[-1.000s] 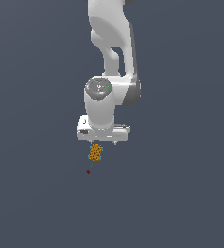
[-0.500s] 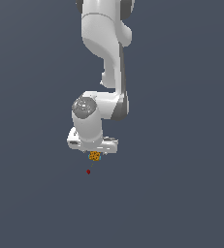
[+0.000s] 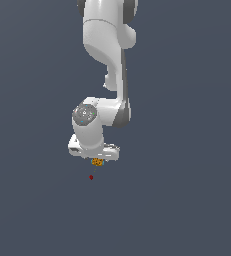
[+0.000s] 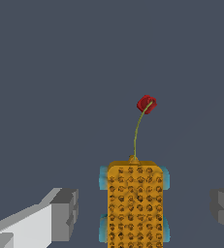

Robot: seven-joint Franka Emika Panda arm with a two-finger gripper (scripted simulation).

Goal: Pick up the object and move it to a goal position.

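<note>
The object, a small orange-yellow speckled block (image 3: pixel 97 162) with teal edges, lies right under the white gripper (image 3: pixel 97 159) in the exterior view. In the wrist view the block (image 4: pixel 135 203) sits between the two grey fingertips (image 4: pixel 65 213) with a clear gap on each side, so the gripper (image 4: pixel 145 210) is open around it and not touching it. The end of the object's string, a tiny dark-red dot (image 3: pixel 91 177), lies just beyond the block, toward the exterior view's lower left. It also shows in the wrist view (image 4: pixel 146 103), joined to the block by a thin greenish line.
The white arm (image 3: pixel 107 45) comes down from above in the exterior view. The ground is a plain dark grey-blue surface (image 3: pixel 187 200) with nothing else in sight.
The arm has come down and shifted toward the exterior view's left, bringing the gripper down over the block. The block has stayed in about the same place.
</note>
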